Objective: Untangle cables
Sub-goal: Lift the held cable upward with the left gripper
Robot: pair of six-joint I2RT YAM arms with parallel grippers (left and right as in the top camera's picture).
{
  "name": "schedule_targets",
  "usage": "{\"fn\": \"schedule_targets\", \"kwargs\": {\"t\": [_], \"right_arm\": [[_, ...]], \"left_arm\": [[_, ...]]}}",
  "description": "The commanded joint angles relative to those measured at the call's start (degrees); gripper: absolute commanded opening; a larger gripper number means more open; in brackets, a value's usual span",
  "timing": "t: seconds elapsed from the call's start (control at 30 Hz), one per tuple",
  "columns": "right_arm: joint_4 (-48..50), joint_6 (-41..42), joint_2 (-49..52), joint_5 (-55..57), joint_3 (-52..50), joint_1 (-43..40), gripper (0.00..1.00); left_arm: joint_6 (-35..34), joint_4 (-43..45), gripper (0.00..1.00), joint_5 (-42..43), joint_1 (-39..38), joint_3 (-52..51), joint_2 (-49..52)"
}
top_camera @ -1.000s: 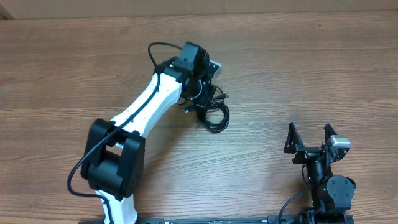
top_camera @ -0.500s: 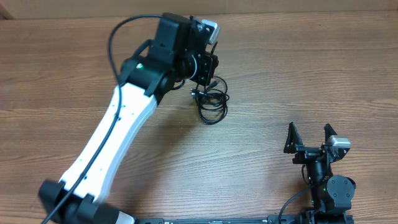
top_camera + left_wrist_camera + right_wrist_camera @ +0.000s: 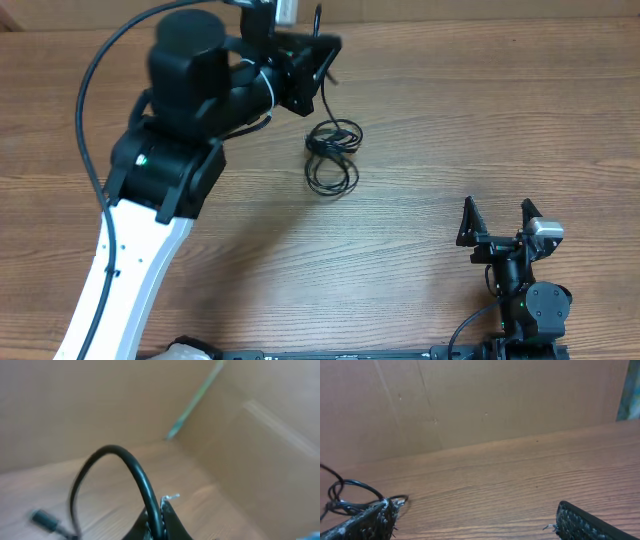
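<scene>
The cables [image 3: 332, 162], thin, light and limp, are seen looped on the counter [image 3: 470, 110]. One strand is held up, pinched by the left hand [image 3: 318, 58], seemingly mid-length. A hold nearer an end is judged better. The right hand [image 3: 497, 218] is spread, well apart.

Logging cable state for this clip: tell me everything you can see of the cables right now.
The cables are thin, black, flexible cords, rubbery-looking, bunched in a small tangle of overlapping loops on the wooden table. One strand runs up from the tangle to the left gripper, which pinches it; the left wrist view shows it arching from the fingers, with a small connector plug nearby. The right gripper is open, well apart from them.
</scene>
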Motion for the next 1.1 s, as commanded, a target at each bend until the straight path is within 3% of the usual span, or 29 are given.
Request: {"fn": "schedule_targets", "kwargs": {"t": [0.0,0.17,0.33,0.43,0.6,0.7,0.97,1.07], "right_arm": [[0.3,-0.2,-0.6,0.5,-0.6,0.2,1.0],[0.3,-0.2,-0.6,0.5,-0.6,0.2,1.0],[0.3,-0.2,-0.6,0.5,-0.6,0.2,1.0],[0.3,-0.2,-0.6,0.5,-0.6,0.2,1.0],[0.3,-0.2,-0.6,0.5,-0.6,0.2,1.0],[0.3,-0.2,-0.6,0.5,-0.6,0.2,1.0],[0.4,-0.2,-0.6,0.5,-0.6,0.2,1.0],[0.3,-0.2,-0.6,0.5,-0.6,0.2,1.0]], "left_arm": [[-8.4,4.0,0.04,7.7,0.0,1.3,-2.4],[-13.7,7.1,0.04,8.6,0.0,1.3,-3.1],[-15.5,11.5,0.04,15.5,0.0,1.3,-3.1],[-14.1,8.0,0.04,14.4,0.0,1.3,-3.1],[-13.5,-7.3,0.04,3.3,0.0,1.3,-2.9],[-13.5,-12.7,0.04,1.3,0.0,1.3,-2.8],[-13.8,-9.4,0.04,12.5,0.0,1.3,-2.8],[-16.7,-8.1,0.04,14.1,0.0,1.3,-2.8]]}}
